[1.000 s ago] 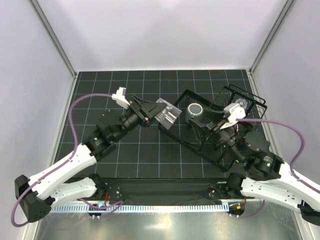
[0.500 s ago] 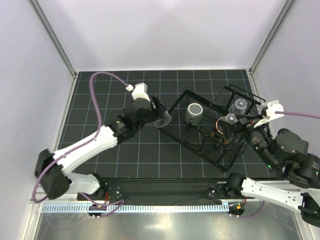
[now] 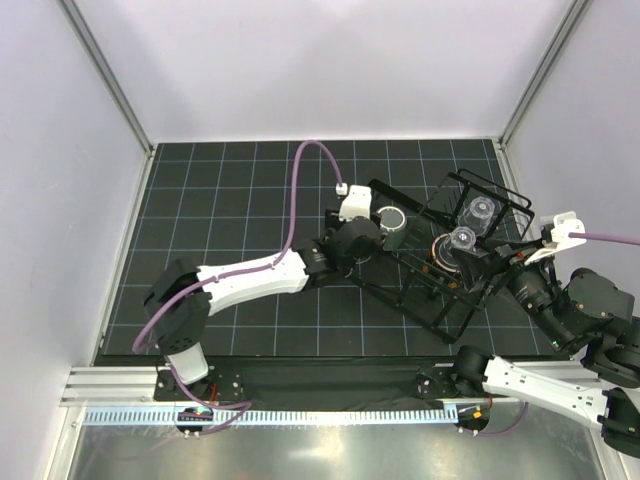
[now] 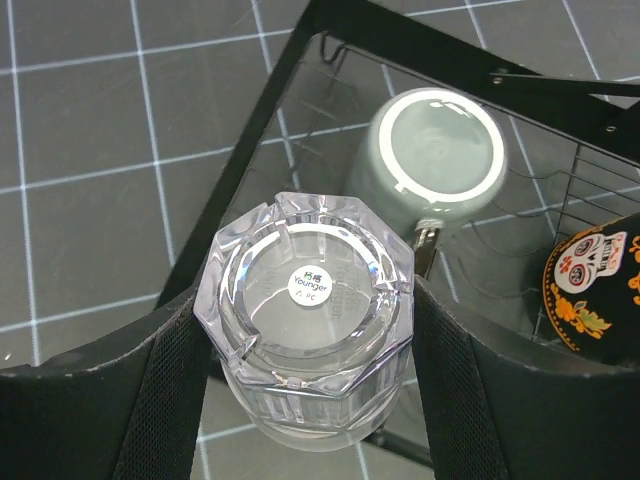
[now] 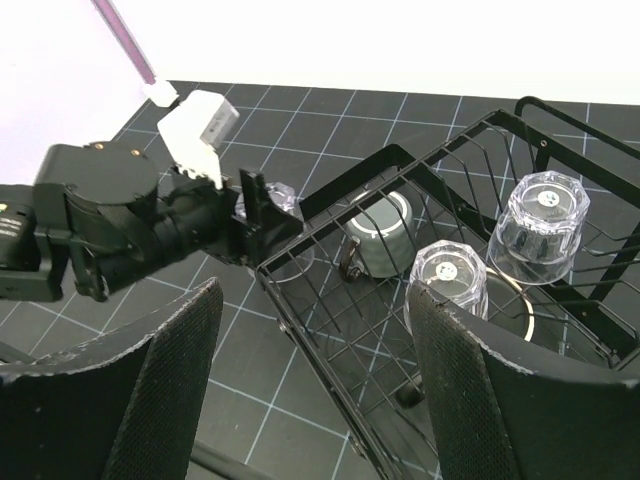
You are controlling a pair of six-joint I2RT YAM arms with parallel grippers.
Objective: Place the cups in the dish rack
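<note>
- The clear tumbler we are loading hangs base up, sticker towards the wrist camera. It sits over the near left corner of the dish rack, right above the rim bar and not yet set down.
- The left gripper is clamped on that tumbler's faceted sides, one finger on each flank. We judge this keeps the mouth facing down, so it can go in inverted like the others.
- Just beyond it in the rack sits a pale grey cup, also upturned. A black printed mug lies further to the right.
- Two more clear tumblers stand inverted at the rack's far right end, near each other. The open room seems to be at the left end, which would explain this approach.
- The right gripper hangs at the rack's right side with its fingers apart and nothing between them. It seems to us parked clear of the left arm's reach.
- The rack rests askew on the black gridded mat.
- Next we would carry the tumbler inward past the rim before lowering it, or it may catch on the bar.
</note>
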